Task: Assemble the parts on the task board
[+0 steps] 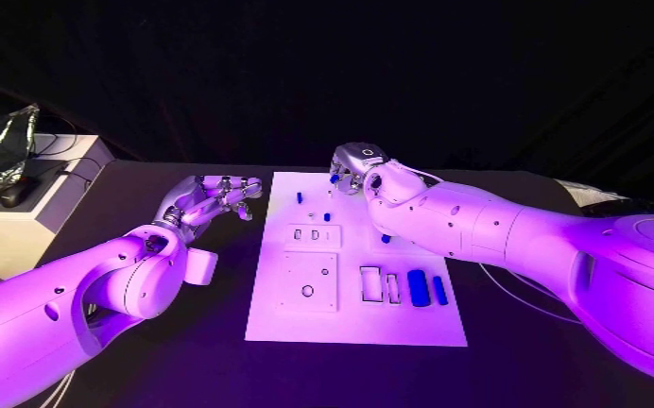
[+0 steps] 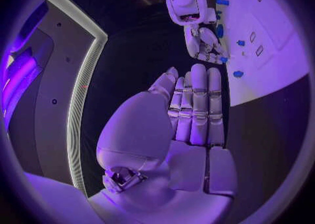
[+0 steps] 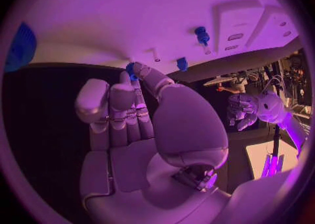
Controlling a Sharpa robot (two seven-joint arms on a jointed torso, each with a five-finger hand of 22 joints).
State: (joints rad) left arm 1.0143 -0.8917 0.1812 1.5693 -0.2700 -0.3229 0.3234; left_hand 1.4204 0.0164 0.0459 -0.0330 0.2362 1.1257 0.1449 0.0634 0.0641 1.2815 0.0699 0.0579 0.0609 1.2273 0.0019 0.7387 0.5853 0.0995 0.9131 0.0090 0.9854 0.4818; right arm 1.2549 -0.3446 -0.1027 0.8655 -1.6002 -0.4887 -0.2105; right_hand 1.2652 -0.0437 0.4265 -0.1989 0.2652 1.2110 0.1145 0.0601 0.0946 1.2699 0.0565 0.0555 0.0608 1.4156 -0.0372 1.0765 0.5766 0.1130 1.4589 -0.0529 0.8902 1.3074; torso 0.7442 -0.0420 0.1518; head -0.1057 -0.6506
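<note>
black worktop (image 1: 163,351) runs under both arms, with darkness behind it; the white board (image 1: 357,318) lies flat in the middle, long side running away from the robot; a pale cabinet (image 1: 48,210) with cables stands off the worktop's left edge.

on the near end of the board two blue parts (image 1: 419,287) lie side by side, just right of two rectangular cutouts; a raised plate with a round hole (image 1: 308,290) sits left of them; a smaller plate with slots (image 1: 314,234) lies further up; a small blue peg (image 1: 300,197) stands near the far left of the board, and another (image 1: 327,217) stands just beyond the slotted plate; one more blue piece (image 1: 386,238) shows at the edge of the right forearm.

left hand (image 1: 212,198) hovers beside the board's left edge, off the board, fingers loosely spread and holding nothing; in the left wrist view its fingers (image 2: 197,105) lie straight and side by side, palm bare.

right hand (image 1: 357,170) is over the board's far end, fingers pointing down; a blue part (image 3: 131,69) sits at its fingertips in the right wrist view, apparently pinched between thumb and finger, close above the board; the same blue shows at its fingers in the head view (image 1: 335,178).
</note>
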